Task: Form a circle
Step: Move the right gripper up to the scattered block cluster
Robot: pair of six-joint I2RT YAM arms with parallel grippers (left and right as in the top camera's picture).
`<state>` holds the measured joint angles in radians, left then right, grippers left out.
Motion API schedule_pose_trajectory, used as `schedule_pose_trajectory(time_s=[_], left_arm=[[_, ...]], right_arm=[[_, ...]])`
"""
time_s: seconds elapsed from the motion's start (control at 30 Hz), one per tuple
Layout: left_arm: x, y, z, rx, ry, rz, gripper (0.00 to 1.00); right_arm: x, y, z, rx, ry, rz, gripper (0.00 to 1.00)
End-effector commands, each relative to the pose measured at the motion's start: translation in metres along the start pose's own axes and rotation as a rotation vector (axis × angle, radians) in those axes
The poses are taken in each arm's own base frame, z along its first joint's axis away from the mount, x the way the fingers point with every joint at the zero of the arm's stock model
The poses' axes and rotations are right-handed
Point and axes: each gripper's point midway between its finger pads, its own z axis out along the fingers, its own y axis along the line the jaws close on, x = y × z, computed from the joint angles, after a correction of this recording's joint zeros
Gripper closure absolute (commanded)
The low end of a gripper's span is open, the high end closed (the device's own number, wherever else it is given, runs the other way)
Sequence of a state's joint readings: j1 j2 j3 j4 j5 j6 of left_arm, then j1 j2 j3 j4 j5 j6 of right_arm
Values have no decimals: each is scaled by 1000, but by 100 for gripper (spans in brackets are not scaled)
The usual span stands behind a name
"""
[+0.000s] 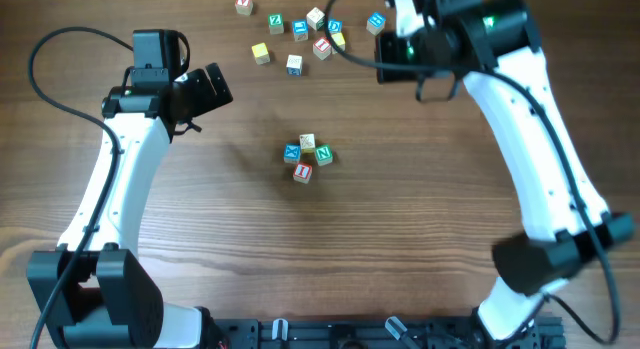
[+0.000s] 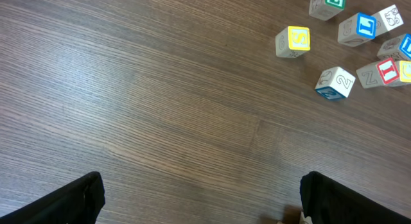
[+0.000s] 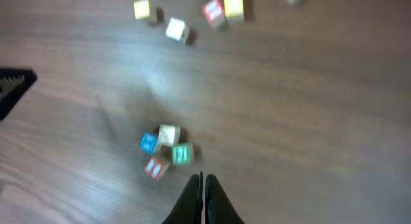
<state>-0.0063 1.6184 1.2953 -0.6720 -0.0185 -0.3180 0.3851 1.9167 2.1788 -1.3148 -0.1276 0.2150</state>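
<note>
A brown wood-grain table is seen, and small letter cubes are carried on it in two groups. A tight cluster, the circle, is found just ahead of the right tool and slightly to its left. Blue-faced, cream, green-faced and red-faced cubes are packed together there, touching or nearly so. A loose scatter of cubes is spread well beyond that cluster, farther ahead of the same tool. From the left tool, the scatter is placed ahead and to the right. A yellow-faced cube and a blue-sided cube are set on its nearer edge, apart from each other.
</note>
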Motion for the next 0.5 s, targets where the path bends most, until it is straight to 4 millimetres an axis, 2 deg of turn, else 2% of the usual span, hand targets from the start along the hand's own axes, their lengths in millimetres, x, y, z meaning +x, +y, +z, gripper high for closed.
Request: schedule_pose_trajectory(time_s=[0.0,0.1,0.3,0.47], left_arm=[[-1,3,1,-11,-3,-12,0],[-1,3,1,-11,-3,-11,0],[-1,3,1,-11,-4,-12,0],[-1,3,1,-11,-3,-12,0]], right_arm=[[-18,-11,43,47,2,-125,96],[-40,-8,77,38,-51,-200,95],[-75,-8,139,23,-161,-208,95],[-81,-10,199,16,-185,-216,95]])
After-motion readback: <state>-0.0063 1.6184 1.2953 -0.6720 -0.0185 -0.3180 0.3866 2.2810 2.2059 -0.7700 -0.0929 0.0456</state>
